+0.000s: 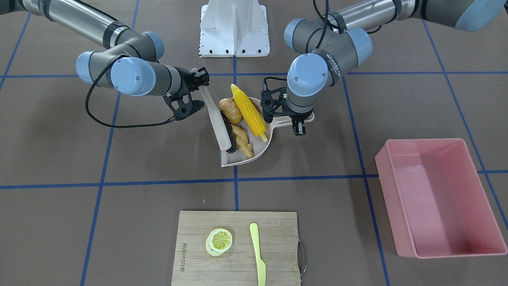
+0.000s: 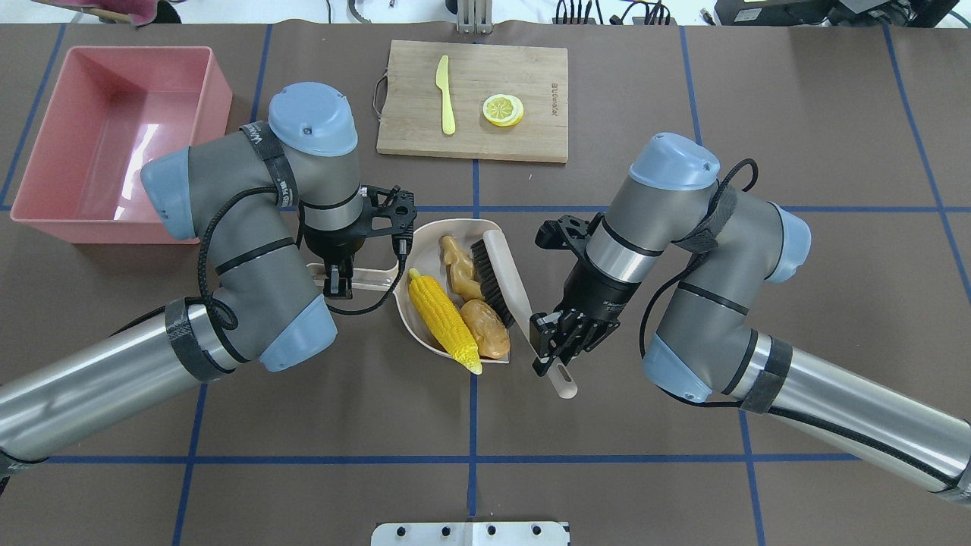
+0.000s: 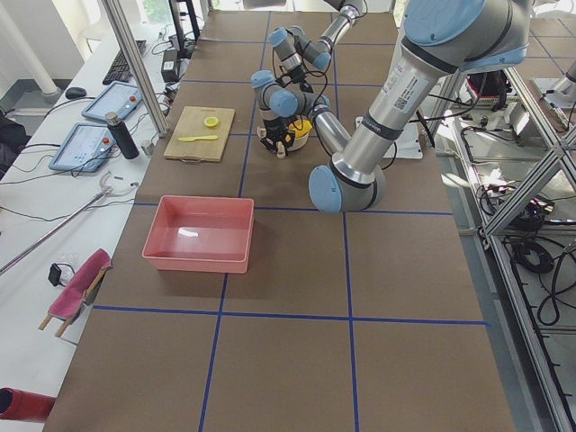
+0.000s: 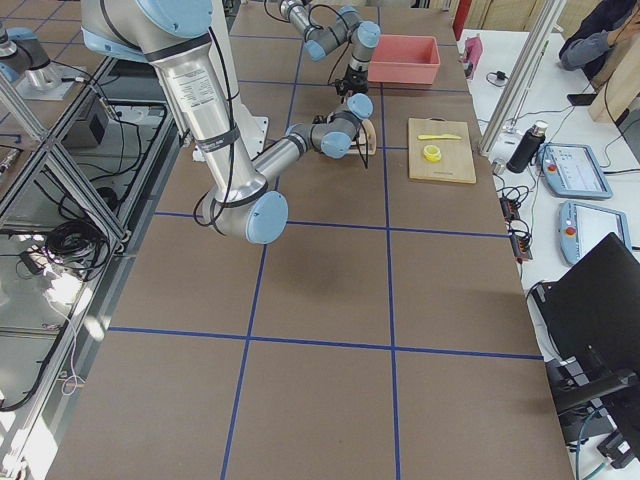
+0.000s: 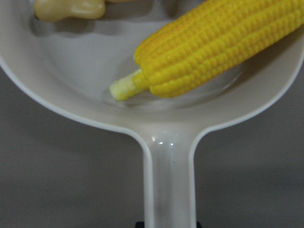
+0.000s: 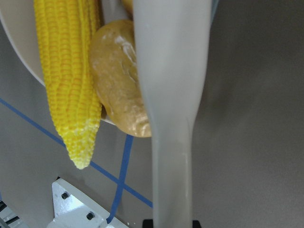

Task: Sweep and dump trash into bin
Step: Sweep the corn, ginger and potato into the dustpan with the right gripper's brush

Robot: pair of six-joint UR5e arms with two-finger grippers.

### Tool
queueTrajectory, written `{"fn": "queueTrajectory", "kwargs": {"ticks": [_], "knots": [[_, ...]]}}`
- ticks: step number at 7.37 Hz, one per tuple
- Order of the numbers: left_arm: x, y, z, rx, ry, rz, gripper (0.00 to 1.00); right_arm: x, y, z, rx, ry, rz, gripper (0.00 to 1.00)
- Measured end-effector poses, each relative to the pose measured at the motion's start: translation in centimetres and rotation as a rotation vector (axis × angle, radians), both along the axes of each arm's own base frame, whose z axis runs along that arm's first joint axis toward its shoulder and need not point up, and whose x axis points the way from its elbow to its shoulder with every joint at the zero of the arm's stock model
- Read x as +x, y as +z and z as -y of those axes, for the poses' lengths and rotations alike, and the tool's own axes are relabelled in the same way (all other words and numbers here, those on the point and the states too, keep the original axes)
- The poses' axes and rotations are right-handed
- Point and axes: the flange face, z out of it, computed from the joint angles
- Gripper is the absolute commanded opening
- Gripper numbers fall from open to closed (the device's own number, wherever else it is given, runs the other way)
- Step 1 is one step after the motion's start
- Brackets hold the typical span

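Your left pincer (image 2: pixel 334 287) clamps the pan (image 2: pixel 426 254) handle to steady it, and your right pincer (image 2: pixel 552 350) clamps the brush (image 2: pixel 504 273) so the trash (image 2: pixel 444 322) can't roll out.

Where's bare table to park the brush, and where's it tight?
Bare: the strip between the dustpan and the cutting board; the wide table on the robot's right past the right gripper; the bin is empty. Tight: the dustpan, where brush, corn cob, potato and ginger root crowd together, left gripper on its handle.
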Motion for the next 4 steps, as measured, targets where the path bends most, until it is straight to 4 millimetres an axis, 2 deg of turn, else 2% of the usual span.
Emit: {"fn": "queueTrajectory", "kwargs": {"ticks": [2,4], "knots": [[-0.1,0.8,-0.1,0.013,-0.001,-0.019,0.0,0.5,0.0,0.5,-0.005,0.012,-0.001,0.0],[-0.2,1.9,-0.2,0.028,-0.003,-0.041,0.0,2.0,-0.6,1.8,-0.019,0.039,0.004,0.0]]}}
